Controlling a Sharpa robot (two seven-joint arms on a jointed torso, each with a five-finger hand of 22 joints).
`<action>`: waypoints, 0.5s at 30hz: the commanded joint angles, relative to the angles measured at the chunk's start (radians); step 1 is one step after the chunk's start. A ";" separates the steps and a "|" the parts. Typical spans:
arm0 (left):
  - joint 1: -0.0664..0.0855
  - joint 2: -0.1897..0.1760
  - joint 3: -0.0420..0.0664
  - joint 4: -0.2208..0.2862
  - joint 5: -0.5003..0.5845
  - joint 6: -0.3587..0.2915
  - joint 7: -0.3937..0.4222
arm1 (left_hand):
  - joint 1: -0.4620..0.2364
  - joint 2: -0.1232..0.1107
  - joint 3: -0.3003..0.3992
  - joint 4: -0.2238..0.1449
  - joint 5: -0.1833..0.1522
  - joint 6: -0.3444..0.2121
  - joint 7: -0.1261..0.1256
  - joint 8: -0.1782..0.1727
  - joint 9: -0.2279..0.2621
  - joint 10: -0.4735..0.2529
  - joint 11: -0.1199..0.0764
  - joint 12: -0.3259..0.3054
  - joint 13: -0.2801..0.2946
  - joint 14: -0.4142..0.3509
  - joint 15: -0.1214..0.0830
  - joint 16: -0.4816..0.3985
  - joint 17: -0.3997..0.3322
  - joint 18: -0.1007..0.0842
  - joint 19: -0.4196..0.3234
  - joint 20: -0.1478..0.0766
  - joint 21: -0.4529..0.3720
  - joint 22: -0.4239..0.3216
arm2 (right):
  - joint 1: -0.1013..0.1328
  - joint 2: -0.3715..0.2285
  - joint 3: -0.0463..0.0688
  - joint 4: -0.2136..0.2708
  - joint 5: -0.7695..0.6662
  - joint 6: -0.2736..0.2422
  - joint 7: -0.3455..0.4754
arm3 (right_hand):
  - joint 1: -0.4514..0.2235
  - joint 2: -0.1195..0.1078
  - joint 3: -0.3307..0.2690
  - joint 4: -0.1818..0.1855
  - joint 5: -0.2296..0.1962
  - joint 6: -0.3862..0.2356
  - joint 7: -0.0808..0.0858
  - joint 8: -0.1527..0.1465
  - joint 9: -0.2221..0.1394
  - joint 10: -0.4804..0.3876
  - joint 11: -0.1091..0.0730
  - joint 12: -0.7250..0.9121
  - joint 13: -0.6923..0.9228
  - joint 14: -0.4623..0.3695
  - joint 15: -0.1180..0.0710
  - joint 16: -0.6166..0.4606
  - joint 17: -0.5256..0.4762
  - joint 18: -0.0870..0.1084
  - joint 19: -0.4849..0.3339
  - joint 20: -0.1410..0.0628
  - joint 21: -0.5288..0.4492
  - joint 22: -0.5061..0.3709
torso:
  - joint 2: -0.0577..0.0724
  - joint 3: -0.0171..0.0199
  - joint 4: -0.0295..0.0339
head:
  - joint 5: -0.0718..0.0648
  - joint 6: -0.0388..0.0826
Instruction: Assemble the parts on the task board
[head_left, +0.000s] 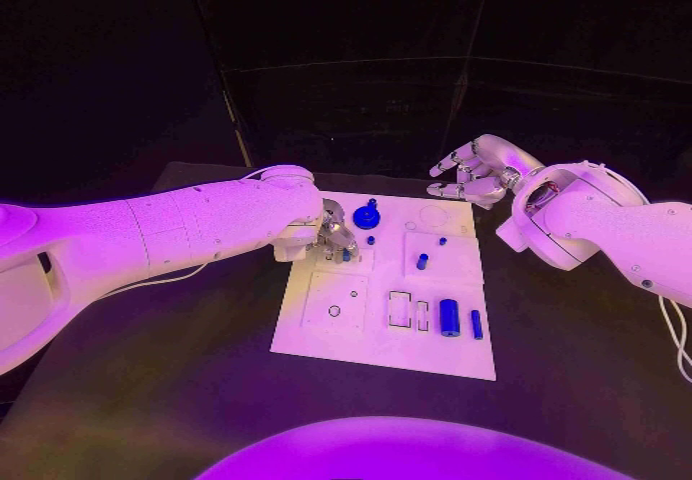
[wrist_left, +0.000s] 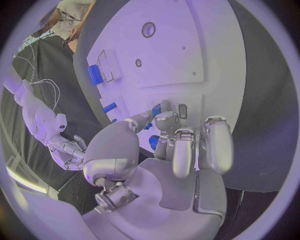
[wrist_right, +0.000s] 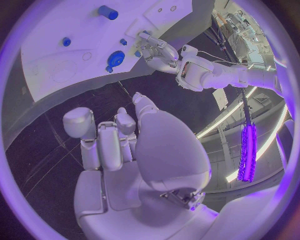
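lying on one task board (head_left: 378, 345), several blue parts (head_left: 449, 317).

You're looking at a black table (head_left: 173, 400) with the white task board (head_left: 378, 340) lying flat on its middle, long side running away from the robot. The dark tabletop shows on every side of the board, widest on the near side, and a thin white cable (head_left: 675, 340) trails over its right edge.
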 joint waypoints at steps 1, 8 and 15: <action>-0.003 0.003 -0.002 -0.002 0.008 0.014 0.003 | -0.011 -0.001 -0.016 0.004 -0.005 0.009 -0.003 -0.005 -0.001 0.008 0.000 0.001 0.000 0.106 -0.009 0.003 0.263 -0.010 0.004 -0.002 0.006 0.025 | 0.002 0.001 0.001 0.000 -0.001 0.004 0.009 | 0.006 0.008 0.000 0.007 0.007 -0.004 -0.002 0.006 -0.001 -0.002 0.001 0.004 -0.001 0.038 -0.005 -0.003 0.000 0.013 0.004 0.001 -0.006 -0.001 | 0.001 -0.0001 -0.0002 | -0.002 -0.001; -0.003 0.005 -0.002 -0.007 0.008 0.009 0.004 | -0.030 -0.010 -0.086 0.026 -0.009 0.020 -0.004 -0.008 -0.003 0.010 -0.001 0.005 0.004 0.106 -0.010 0.003 0.263 -0.010 0.005 -0.003 0.005 0.028 | 0.002 0.001 0.001 0.000 -0.001 0.005 0.008 | 0.005 0.006 -0.002 0.009 0.007 -0.004 -0.001 0.006 -0.001 -0.004 0.001 0.003 -0.003 0.038 -0.004 -0.004 -0.001 0.013 0.003 0.001 -0.008 -0.004 | 0.000 -0.0007 0.0002 | -0.003 -0.001; -0.003 0.001 -0.002 -0.005 0.008 -0.001 0.006 | -0.028 -0.016 -0.160 0.040 -0.010 0.023 -0.006 -0.012 -0.005 0.010 -0.003 0.005 0.005 0.106 -0.011 0.003 0.263 -0.010 0.005 -0.004 0.004 0.030 | 0.002 0.001 0.001 -0.001 -0.001 0.006 0.008 | 0.004 0.003 -0.005 0.011 -0.002 -0.005 -0.002 0.007 -0.001 -0.004 0.001 0.003 -0.004 0.038 -0.004 -0.005 -0.001 0.013 0.003 0.001 -0.010 -0.006 | 0.000 -0.0008 0.0006 | -0.003 -0.002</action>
